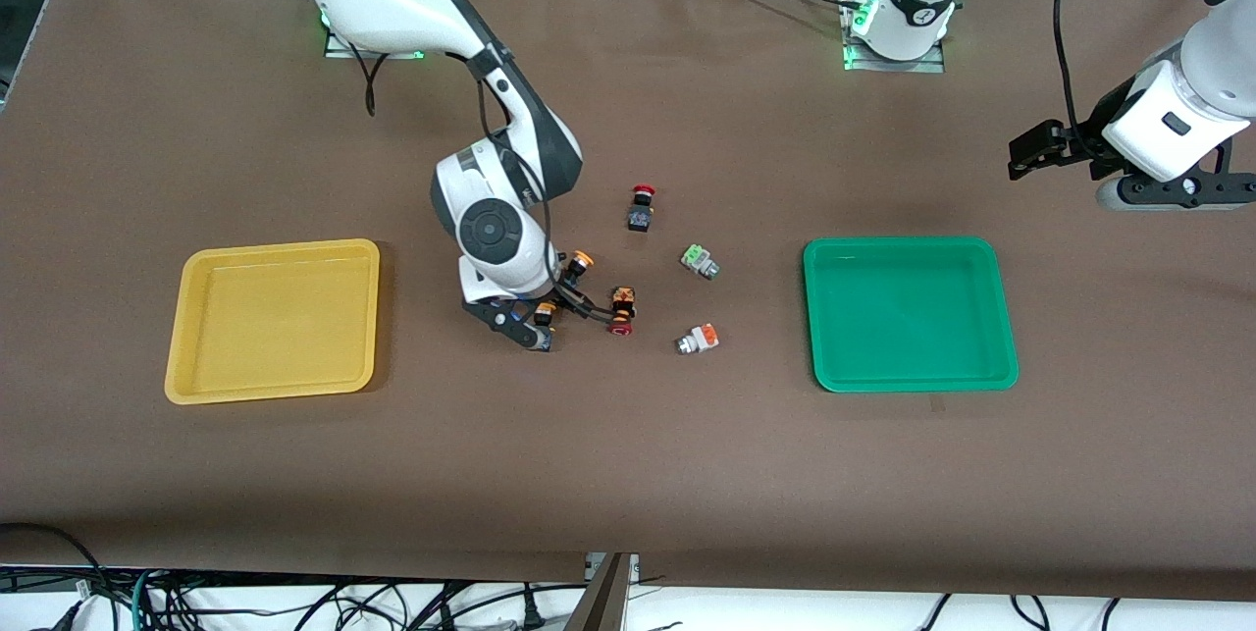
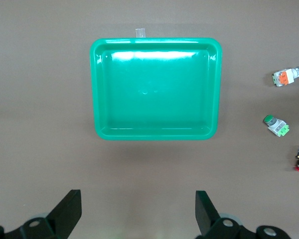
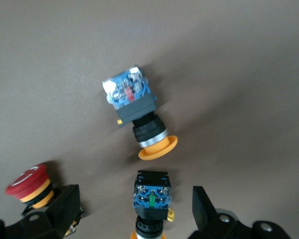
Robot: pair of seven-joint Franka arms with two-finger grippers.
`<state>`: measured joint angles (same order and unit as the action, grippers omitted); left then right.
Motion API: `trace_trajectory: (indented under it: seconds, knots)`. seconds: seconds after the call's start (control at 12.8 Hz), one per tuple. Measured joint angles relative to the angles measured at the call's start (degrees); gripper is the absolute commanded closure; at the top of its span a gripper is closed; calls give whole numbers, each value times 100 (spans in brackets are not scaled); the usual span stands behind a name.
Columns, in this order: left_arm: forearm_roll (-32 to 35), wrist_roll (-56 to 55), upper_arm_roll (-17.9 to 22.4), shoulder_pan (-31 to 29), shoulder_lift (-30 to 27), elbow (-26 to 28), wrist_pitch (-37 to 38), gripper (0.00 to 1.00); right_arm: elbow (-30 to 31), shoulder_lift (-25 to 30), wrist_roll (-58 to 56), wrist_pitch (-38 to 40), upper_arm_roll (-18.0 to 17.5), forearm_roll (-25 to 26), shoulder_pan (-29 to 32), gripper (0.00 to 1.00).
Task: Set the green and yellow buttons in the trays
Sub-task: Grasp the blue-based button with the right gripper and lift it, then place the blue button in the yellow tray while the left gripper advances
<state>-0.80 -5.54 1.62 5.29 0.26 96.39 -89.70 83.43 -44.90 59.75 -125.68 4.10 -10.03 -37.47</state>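
orange-capped black button (image 3: 150,206) between the open right gripper (image 3: 134,209) fingers.

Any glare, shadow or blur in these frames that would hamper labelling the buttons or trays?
Front view: even light, a soft shadow under the right gripper, everything readable. Left wrist view: a bright glare band along one inner wall of the green tray, otherwise sharp. Right wrist view: the yellow-capped button lying on the table looks slightly soft, and the red-capped switch throws a dark shadow.
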Motion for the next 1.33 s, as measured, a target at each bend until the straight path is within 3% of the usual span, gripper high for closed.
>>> trace_trajectory:
  seconds: [0.23,0.31,0.47,0.55,1.01,1.33]
  knots:
    - [-54,0,-1,0,26,0,0,0,21,-158,83,-29,2,0,-110,0]
    - [-58,0,-1,0,32,0,0,0,51,-173,83,-29,2,0,-148,5]
    - [-59,0,-2,0,36,0,0,0,129,-180,100,-29,2,0,-225,76]
    - [-59,0,-2,0,36,0,0,0,152,-180,100,-29,3,0,-241,98]
    - [-60,0,-5,0,46,0,3,0,136,-83,-55,29,123,0,-238,100]
    - [-75,0,13,-101,249,6,82,0,74,634,-1768,1452,749,1,199,100]
